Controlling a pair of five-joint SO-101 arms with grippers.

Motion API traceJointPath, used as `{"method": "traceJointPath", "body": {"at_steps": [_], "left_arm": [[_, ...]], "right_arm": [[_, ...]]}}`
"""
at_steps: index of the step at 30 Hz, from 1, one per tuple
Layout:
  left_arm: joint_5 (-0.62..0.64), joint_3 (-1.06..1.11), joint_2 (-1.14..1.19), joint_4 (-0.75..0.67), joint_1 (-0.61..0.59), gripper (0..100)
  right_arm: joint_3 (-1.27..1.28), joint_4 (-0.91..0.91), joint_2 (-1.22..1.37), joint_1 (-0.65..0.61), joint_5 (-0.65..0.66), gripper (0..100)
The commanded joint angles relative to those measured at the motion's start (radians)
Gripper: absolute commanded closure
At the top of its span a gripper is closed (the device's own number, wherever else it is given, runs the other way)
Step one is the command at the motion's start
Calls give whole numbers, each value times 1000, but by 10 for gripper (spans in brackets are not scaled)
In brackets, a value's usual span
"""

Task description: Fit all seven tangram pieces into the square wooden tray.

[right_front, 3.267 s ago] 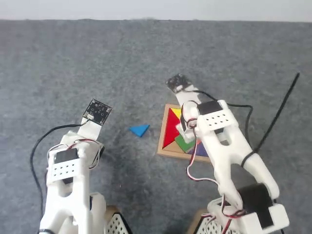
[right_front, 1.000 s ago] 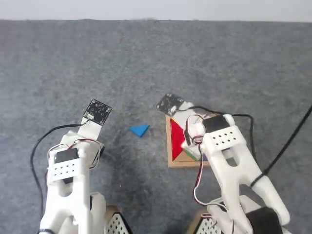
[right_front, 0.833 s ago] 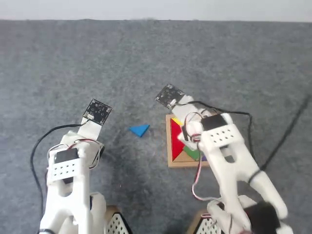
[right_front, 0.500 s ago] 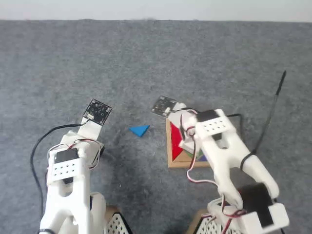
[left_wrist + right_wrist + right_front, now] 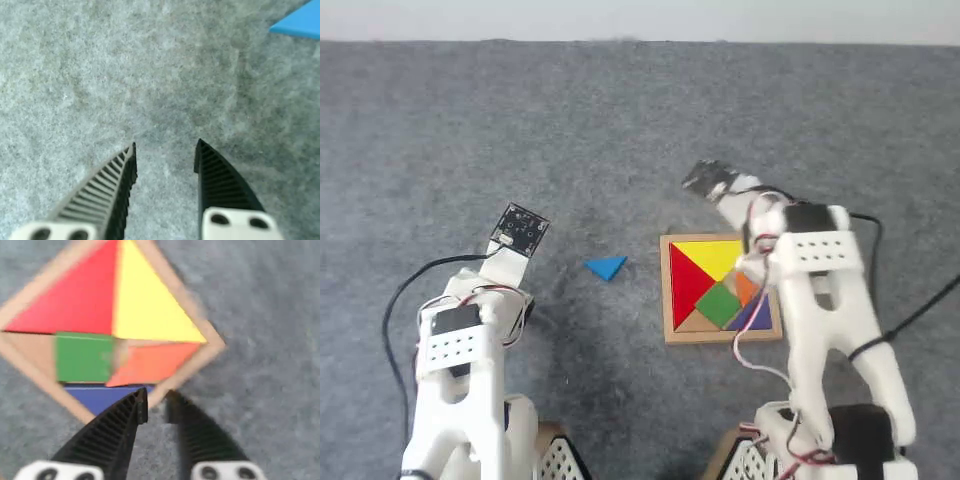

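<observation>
Bench: the tray (image 5: 667,300) holds most of the pieces. The blue triangle (image 5: 607,267) lies loose at its 9 o'clock, apart from it and about 2 o'clock from the left arm (image 5: 470,320). The left jaws are parted and empty over bare felt. The right jaws are barely parted and empty, at the tray rim by the dark-blue piece (image 5: 100,394).

Risks: the thin, flat triangle may skid when pinched, and the right arm (image 5: 820,290) over the tray could nudge it.

Blue triangle (image 5: 299,26) partly beyond the edge

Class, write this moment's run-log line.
square wooden tray: coloured pieces inside | small blue triangle: loose on grey carpet | left gripper: open, empty | right gripper: open, at tray edge
</observation>
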Motion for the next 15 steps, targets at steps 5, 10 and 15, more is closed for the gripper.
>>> {"method": "traceJointPath", "body": {"at_steps": [5,10,15], "left_arm": [[-6,-5,-6,-2,0,823],[-6,-5,-6,-2,0,823],[-6,-5,-6,-2,0,823]], "right_arm": [[-5,-42,174,-8,2,588],[-5,-33,223,-64,-89,589],[-3,-19,225,-90,-201,589]]}}
